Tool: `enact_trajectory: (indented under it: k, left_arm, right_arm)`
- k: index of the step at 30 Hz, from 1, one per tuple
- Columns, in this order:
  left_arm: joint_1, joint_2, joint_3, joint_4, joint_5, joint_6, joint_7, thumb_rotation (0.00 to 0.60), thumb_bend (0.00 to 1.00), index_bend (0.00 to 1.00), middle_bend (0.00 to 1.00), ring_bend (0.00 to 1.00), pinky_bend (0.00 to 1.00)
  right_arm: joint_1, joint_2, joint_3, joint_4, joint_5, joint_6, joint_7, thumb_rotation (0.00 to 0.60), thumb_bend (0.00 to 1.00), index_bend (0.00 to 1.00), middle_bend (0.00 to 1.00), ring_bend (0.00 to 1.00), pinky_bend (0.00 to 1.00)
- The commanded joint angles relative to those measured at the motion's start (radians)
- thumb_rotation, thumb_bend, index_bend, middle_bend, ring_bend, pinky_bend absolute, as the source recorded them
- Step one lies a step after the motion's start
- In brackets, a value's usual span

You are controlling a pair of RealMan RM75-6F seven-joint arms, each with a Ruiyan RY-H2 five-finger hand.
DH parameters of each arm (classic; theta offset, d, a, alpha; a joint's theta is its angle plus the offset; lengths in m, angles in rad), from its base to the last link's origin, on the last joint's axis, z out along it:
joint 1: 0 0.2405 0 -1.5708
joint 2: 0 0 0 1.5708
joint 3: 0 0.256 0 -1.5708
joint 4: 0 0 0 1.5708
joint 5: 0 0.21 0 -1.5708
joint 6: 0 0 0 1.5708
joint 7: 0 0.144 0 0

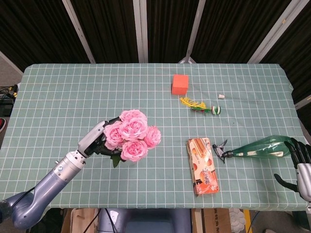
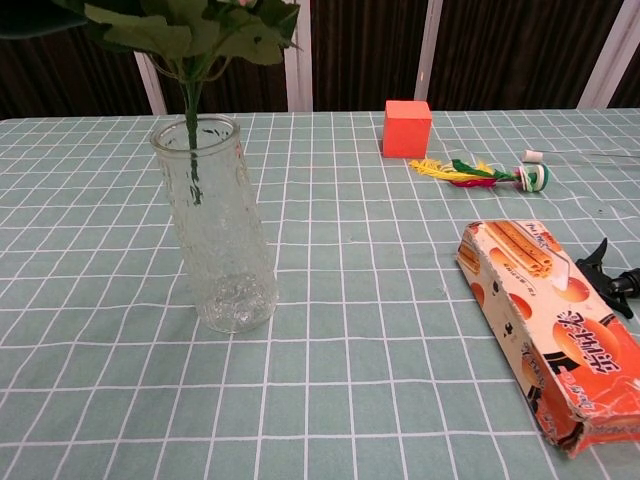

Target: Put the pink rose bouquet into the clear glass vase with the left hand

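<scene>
In the head view my left hand point(image 1: 97, 140) grips the pink rose bouquet point(image 1: 132, 134) from its left side, below the blooms. The blooms hide the clear glass vase in that view. The chest view shows the vase point(image 2: 216, 240) upright on the checked cloth, leaning slightly. The bouquet's green stem point(image 2: 190, 145) reaches down through its mouth into the upper part, and its leaves point(image 2: 190, 25) spread just above the rim. My right hand point(image 1: 301, 162) is at the table's right edge, fingers spread, beside the base of a green spray bottle point(image 1: 256, 148).
An orange cube point(image 1: 180, 83) stands at the back. A yellow, green and red toy point(image 1: 200, 107) lies in front of it. A snack box point(image 1: 204, 166) lies right of the vase, with the spray bottle's black trigger point(image 2: 608, 270) beside it.
</scene>
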Motion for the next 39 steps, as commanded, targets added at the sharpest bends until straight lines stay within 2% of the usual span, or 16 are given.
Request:
enact_trajectory:
  k: [1,13,20,25,31,35,39]
  left_arm:
    - [-0.001,-0.033,0.028,0.048,0.038,0.007,-0.032,0.600,0.47,0.28,0.33,0.30,0.38]
    - [-0.005,-0.080,0.082,0.164,0.091,0.023,-0.112,0.600,0.45,0.27,0.30,0.25,0.32]
    - [-0.016,-0.061,0.112,0.195,0.110,0.001,-0.151,0.600,0.33,0.19,0.18,0.08,0.15]
    - [-0.036,-0.011,0.138,0.216,0.164,-0.021,-0.217,0.600,0.26,0.16,0.12,0.01,0.07]
    - [-0.045,0.054,0.164,0.207,0.202,-0.029,-0.250,0.600,0.19,0.15,0.09,0.00,0.07]
    - [-0.020,0.112,0.177,0.198,0.245,0.043,-0.319,0.600,0.17,0.15,0.08,0.00,0.07]
    - [0.012,0.179,0.199,0.206,0.274,0.100,-0.336,0.600,0.16,0.15,0.08,0.00,0.07]
  right_arm:
    - [-0.001,0.002,-0.001,-0.001,-0.004,0.003,0.005,0.600,0.21,0.11,0.05,0.03,0.00]
    - [-0.005,0.007,-0.002,0.001,-0.005,0.007,0.019,0.600,0.21,0.11,0.05,0.03,0.00]
    - [-0.006,0.009,-0.003,-0.002,-0.007,0.006,0.021,0.600,0.21,0.11,0.05,0.03,0.00]
    - [-0.004,0.010,-0.004,-0.003,-0.008,0.003,0.020,0.600,0.21,0.11,0.05,0.03,0.00]
    - [-0.003,0.009,-0.004,-0.005,-0.012,0.003,0.015,0.600,0.21,0.11,0.05,0.03,0.00]
    - [-0.006,0.012,-0.006,-0.008,-0.014,0.007,0.019,0.600,0.21,0.11,0.05,0.03,0.00]
    - [-0.009,0.017,-0.007,-0.009,-0.019,0.013,0.030,0.600,0.21,0.11,0.05,0.03,0.00]
